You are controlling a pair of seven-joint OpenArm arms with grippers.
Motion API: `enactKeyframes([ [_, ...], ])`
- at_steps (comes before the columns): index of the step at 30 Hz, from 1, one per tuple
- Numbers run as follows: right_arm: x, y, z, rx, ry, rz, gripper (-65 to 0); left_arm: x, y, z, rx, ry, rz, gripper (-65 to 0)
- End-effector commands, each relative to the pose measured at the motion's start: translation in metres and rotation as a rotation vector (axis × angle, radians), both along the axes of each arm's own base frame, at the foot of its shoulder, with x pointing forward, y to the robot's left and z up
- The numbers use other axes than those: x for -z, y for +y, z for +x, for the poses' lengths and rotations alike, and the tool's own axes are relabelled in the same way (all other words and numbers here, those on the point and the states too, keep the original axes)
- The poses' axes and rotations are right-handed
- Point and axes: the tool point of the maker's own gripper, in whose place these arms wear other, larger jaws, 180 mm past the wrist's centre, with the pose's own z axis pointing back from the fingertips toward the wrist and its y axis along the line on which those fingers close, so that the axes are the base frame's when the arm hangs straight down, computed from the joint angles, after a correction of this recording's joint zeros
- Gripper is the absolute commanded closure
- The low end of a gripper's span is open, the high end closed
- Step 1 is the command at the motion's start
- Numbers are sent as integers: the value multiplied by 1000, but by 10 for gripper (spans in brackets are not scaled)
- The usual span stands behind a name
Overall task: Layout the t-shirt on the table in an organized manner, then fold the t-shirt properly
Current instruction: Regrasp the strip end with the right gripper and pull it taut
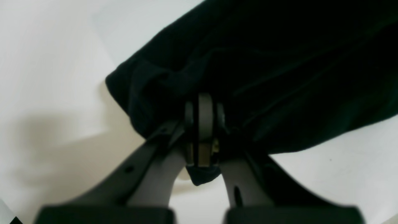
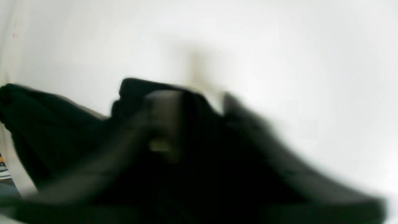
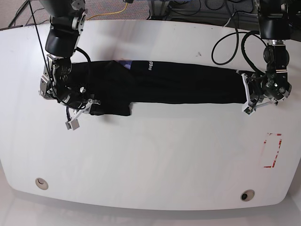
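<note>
Black t-shirt [image 3: 178, 82] stretched in a long band across the far half of white table [image 3: 155, 160], left gripper [image 1: 202, 124] clamped on one end, right gripper [image 3: 82, 101] at the other end, grip indiscernible through blur.

t-shirt [image 3: 178, 82]: soft matt black cloth, wrinkly, white print at far edge. surface [image 3: 155, 160]: smooth glossy white, red tape outline [image 3: 272, 150] at 4 o'clock. left gripper [image 1: 202, 130]: matt grey plastic-looking jaws, dark arms.
</note>
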Motion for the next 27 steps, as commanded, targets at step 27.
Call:
enactKeyframes([
  [27, -119, -4, -12, -134, -241, -99, 0, 5, 0, -7, 8, 35, 4, 0],
])
